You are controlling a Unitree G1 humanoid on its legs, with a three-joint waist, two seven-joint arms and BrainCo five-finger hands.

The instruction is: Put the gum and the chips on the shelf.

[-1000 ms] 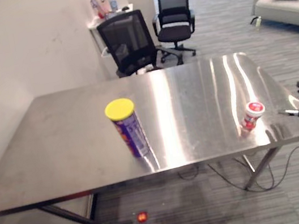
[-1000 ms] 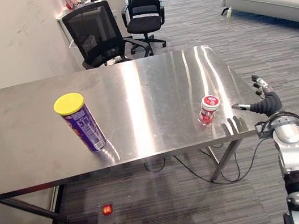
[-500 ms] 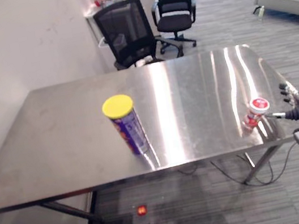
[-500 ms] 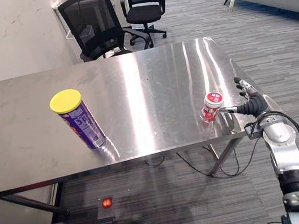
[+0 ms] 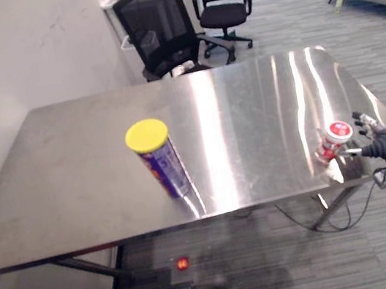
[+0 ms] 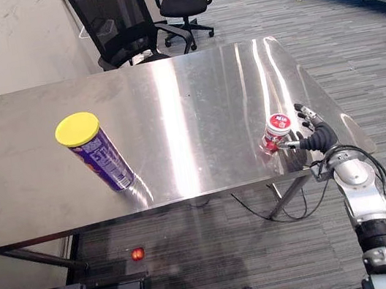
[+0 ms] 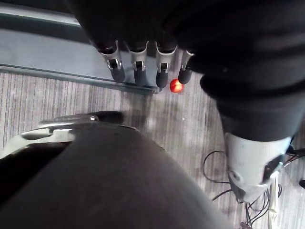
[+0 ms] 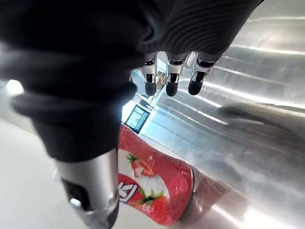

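Right hand (image 6: 315, 137) at table (image 6: 170, 96) edge beside gum tub (image 6: 277, 132), fingers spread, gripping nothing; left hand (image 7: 138, 67) straight-fingered.

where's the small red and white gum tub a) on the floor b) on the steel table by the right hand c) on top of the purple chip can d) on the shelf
b: the small red and white gum tub stands on the shiny steel table beside the open right hand

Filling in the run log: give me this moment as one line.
phase: reach | right hand: open beside gum jar | chips can: upright on table | left hand: open, idle
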